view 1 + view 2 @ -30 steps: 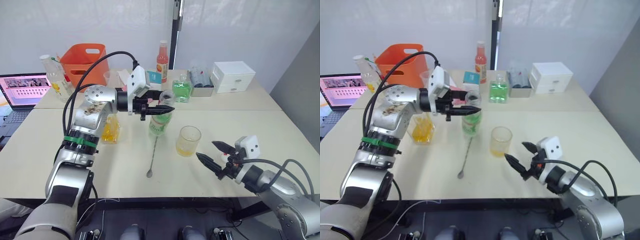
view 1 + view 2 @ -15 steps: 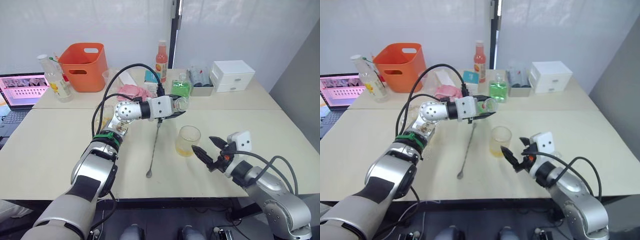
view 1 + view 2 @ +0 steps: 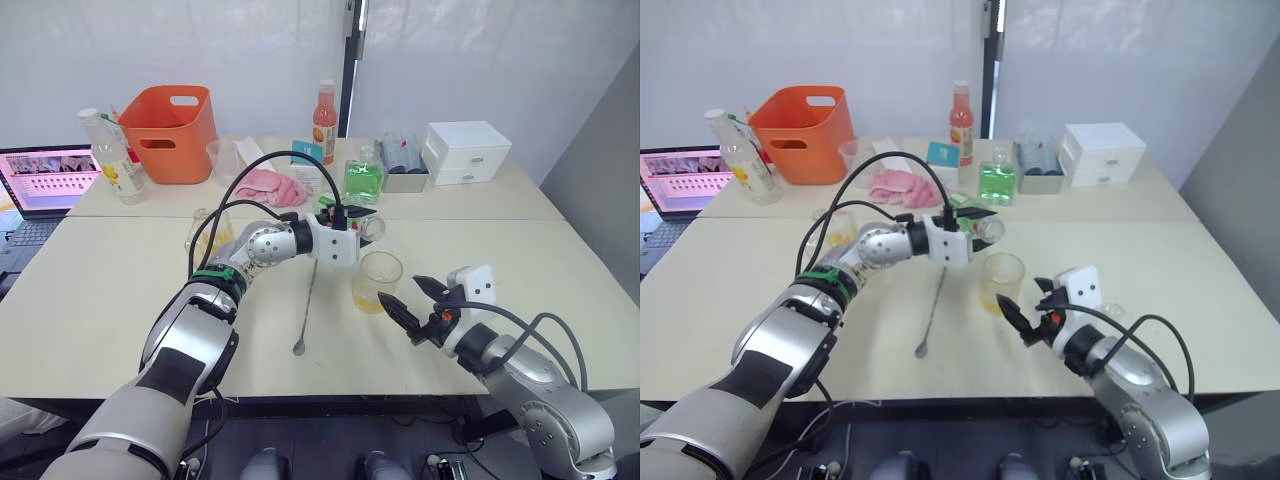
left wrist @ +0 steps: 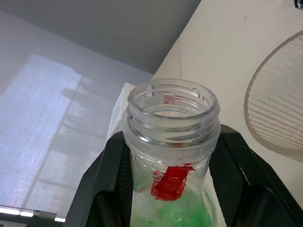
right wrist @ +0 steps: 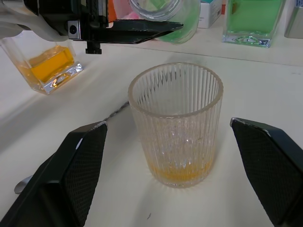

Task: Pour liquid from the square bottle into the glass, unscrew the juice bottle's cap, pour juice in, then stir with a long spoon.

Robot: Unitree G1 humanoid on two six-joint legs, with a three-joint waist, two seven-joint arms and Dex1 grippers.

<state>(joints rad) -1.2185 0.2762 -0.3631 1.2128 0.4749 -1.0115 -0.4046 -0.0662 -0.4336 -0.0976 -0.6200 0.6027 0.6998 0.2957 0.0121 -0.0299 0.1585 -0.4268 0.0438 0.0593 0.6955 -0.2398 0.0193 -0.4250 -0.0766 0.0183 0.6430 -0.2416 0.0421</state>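
My left gripper (image 3: 352,222) is shut on the juice bottle (image 4: 171,113), holding it tipped on its side. The bottle's uncapped mouth (image 3: 372,228) hangs just above and behind the glass (image 3: 378,282); the cap is out of view. The ribbed glass (image 5: 176,123) holds a shallow layer of yellow liquid. My right gripper (image 3: 401,289) is open close beside the glass on its right, touching nothing. The square bottle (image 3: 210,235) with yellow-orange liquid stands behind my left forearm. The long spoon (image 3: 307,300) lies flat on the table, left of the glass.
Along the back stand an orange basket (image 3: 165,120), a yellow-labelled bottle (image 3: 112,160), a measuring cup (image 3: 222,158), a pink cloth (image 3: 270,185), an orange-red bottle (image 3: 324,115), a green square bottle (image 3: 363,180) and a white drawer box (image 3: 465,152). A laptop (image 3: 45,180) sits far left.
My left gripper has lowered the juice bottle, tipped it sideways and carried it right toward the glass. My right gripper has edged closer to the glass.
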